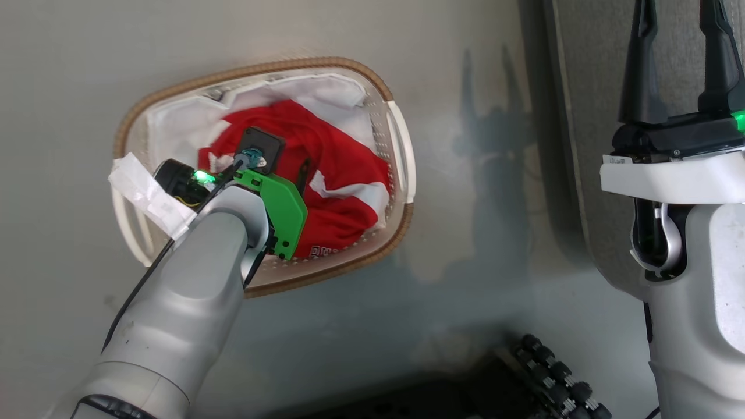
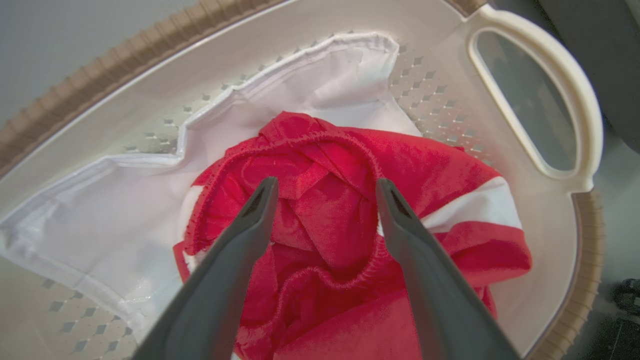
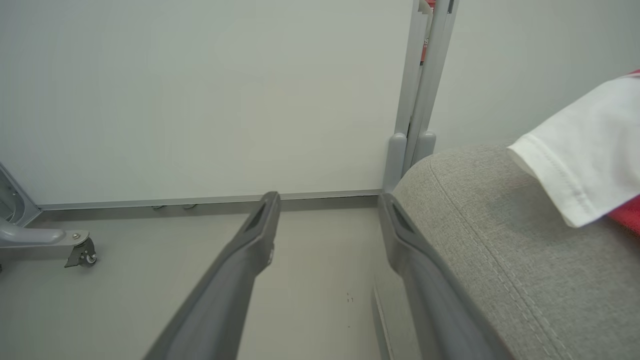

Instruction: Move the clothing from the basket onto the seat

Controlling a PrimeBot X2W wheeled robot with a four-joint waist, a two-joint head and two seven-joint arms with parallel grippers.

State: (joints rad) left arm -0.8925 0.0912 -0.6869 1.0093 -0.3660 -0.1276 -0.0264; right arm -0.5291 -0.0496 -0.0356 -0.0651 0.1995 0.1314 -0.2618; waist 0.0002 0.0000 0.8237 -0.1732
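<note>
The left end effector [image 2: 325, 185], released with jaws spread, reaches into the basket [image 2: 550, 240], its fingers straddling the bunched red clothing [image 2: 325, 220] at 12 o'clock; it is far nearer than the right end effector [image 1: 678, 35], likewise released, beside the seat [image 1: 588, 145] at the basket's 3 o'clock.

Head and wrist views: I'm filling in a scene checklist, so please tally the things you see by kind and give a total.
Basket: 1
Seat: 1
White liner: 1
Red clothing bundle in the basket: 1
White-and-red garment on the seat: 1
Grippers, left gripper and right gripper, both open: 2
Total: 7
</note>
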